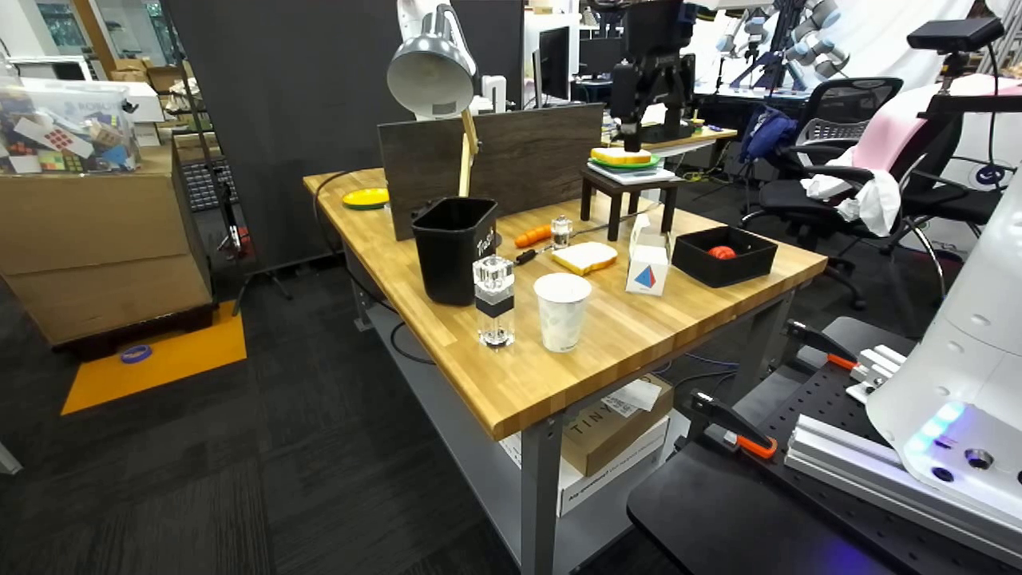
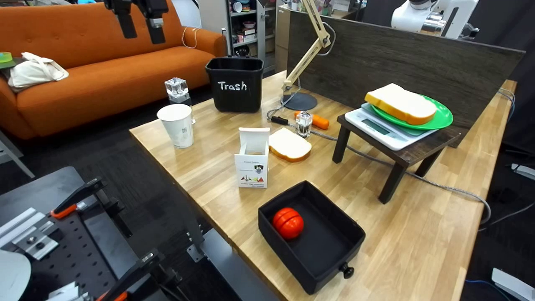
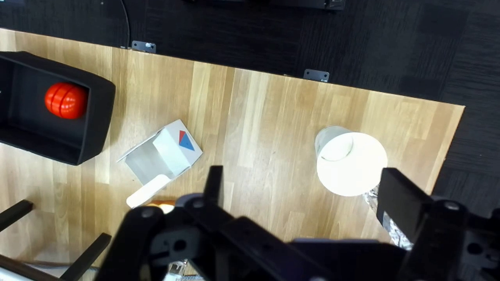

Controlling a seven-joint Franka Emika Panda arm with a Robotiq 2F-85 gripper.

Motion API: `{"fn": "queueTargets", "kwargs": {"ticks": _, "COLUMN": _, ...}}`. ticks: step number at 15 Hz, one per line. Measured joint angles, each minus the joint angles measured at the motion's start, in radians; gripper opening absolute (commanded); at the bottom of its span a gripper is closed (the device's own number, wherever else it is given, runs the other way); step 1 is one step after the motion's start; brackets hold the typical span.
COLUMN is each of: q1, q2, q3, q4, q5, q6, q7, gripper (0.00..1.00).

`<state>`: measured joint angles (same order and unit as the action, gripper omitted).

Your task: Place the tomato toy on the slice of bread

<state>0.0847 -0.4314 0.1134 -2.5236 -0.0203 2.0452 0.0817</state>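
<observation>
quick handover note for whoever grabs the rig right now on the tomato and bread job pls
Gripper: open, nothing between its fingers, up above the table.
Tomato toy: in the black tray, not on bread.
Bread: one slice flat on the table behind the white box; another slice on the green plate. The pictures don't settle which is meant, so check.
Done: no pick or placing shows.
Left: grasp the tomato, lift it clear of the tray walls, set it on the chosen slice, release.
</observation>
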Motion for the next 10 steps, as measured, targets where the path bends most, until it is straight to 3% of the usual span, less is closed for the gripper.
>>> {"fn": "queueTargets", "kwargs": {"ticks": 5, "q1": -0.015, "q2": 0.0, "q3": -0.012, "q4": -0.017, "q5": -0.019, "q6": 0.0, "q7": 0.012, "gripper": 1.0}}
{"fn": "queueTargets", "kwargs": {"ticks": 10, "q1": -0.104, "q2": -0.019, "q3": -0.083, "q4": -0.069, "q5": -0.131, "q6": 0.003, "q7": 0.01, "gripper": 1.0}}
